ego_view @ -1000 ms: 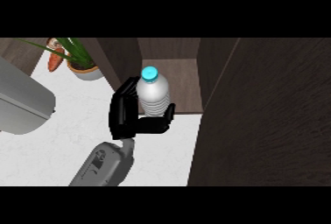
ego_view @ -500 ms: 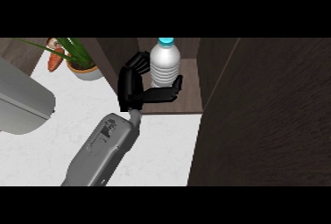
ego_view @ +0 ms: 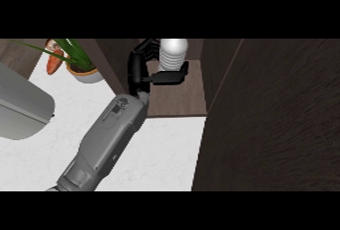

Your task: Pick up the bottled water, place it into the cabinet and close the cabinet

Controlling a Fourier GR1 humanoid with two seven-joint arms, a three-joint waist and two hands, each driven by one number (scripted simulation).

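We've pushed deeper into the cabinet (ego_view: 176,96) since a moment ago; our hand (ego_view: 151,67) stays wrapped around the bottled water (ego_view: 173,55), bottle upright at its right.

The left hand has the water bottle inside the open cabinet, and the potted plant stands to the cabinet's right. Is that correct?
Not quite. In the head view the potted plant stands to the left of the cabinet, not its right. The rest holds: the left hand has the water bottle inside the open cabinet.

The cabinet (ego_view: 176,96) floor lies bare near its front; the open door (ego_view: 272,117) walls the right side.
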